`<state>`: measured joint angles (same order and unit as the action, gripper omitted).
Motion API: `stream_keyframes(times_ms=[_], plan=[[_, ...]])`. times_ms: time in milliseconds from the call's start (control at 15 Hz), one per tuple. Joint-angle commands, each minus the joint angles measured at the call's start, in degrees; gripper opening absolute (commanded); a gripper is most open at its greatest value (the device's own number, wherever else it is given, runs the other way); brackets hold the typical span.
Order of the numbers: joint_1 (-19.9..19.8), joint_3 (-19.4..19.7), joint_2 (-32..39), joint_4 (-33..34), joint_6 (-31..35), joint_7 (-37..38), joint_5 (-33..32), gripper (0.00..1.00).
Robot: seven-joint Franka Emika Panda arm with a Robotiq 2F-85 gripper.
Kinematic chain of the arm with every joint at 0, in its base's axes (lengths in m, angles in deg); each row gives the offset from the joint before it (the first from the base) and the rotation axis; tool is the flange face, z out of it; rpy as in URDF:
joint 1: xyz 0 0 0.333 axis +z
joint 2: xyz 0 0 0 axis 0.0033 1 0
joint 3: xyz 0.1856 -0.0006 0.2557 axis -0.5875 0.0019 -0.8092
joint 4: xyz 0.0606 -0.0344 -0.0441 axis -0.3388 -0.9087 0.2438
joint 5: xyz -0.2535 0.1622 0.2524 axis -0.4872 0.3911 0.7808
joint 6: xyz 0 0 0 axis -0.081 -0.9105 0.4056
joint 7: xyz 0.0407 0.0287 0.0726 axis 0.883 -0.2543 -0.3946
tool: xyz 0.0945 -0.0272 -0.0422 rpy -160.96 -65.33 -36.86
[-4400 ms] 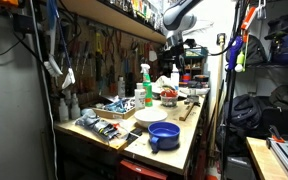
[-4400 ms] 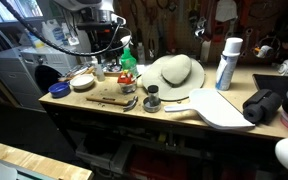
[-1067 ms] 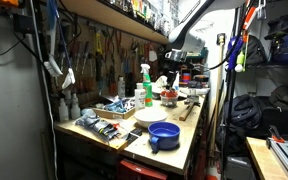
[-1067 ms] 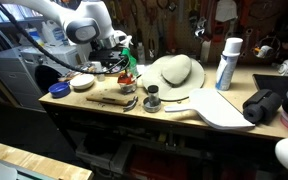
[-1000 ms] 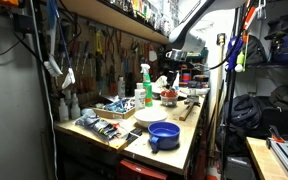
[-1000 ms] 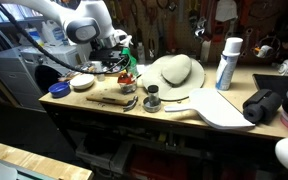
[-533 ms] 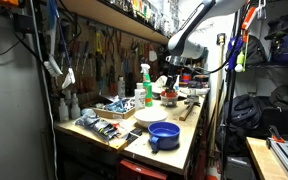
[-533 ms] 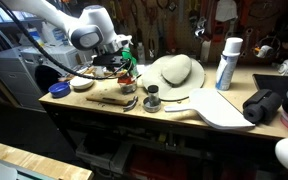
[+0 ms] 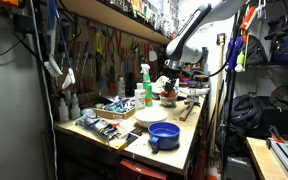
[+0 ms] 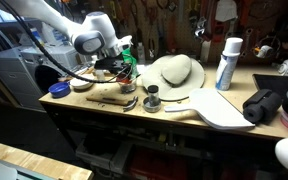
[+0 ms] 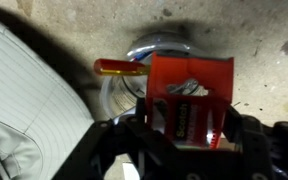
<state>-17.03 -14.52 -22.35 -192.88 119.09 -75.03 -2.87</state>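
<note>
Red carton [image 11: 189, 95] sits dead centre between the tool's [image 11: 191, 130] fingers, printed face toward the wrist camera. The fingers [image 11: 134, 135] bracket its two side faces and look to be touching. Can't tell whether they're clamped or only closing in. The sides are flat and parallel, so that's the sensible axis to pinch on.

Just past the fingertips is a round clear tub [image 11: 164, 48] with an amber handle [image 11: 119, 67], probably a screwdriver, lying across its rim. The carton overlaps the tub in view; it sits in the top of it. A white brimmed hat [image 11: 24, 95] crowds one side of the tool, close to that finger, with bare tabletop [image 11: 269, 35] on the opposite side. A top-down approach fits, since the hat and clutter leave no room to come in sideways.

Compared with 4.4 s ago, the arm [image 10: 89, 40] was parked high, well clear of the tabletop, and is now bent low over the clutter. Over the last second it dropped a little more and edged toward the hat. Carton, tub and hat look unmoved in the exterior views.
</note>
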Motion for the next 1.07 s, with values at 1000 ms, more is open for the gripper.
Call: stream_keyframes(times_ms=[1000], plan=[[-0.1, 1.4, -18.8, -0.6, -45.5, -23.9, 7.1, 0.44]])
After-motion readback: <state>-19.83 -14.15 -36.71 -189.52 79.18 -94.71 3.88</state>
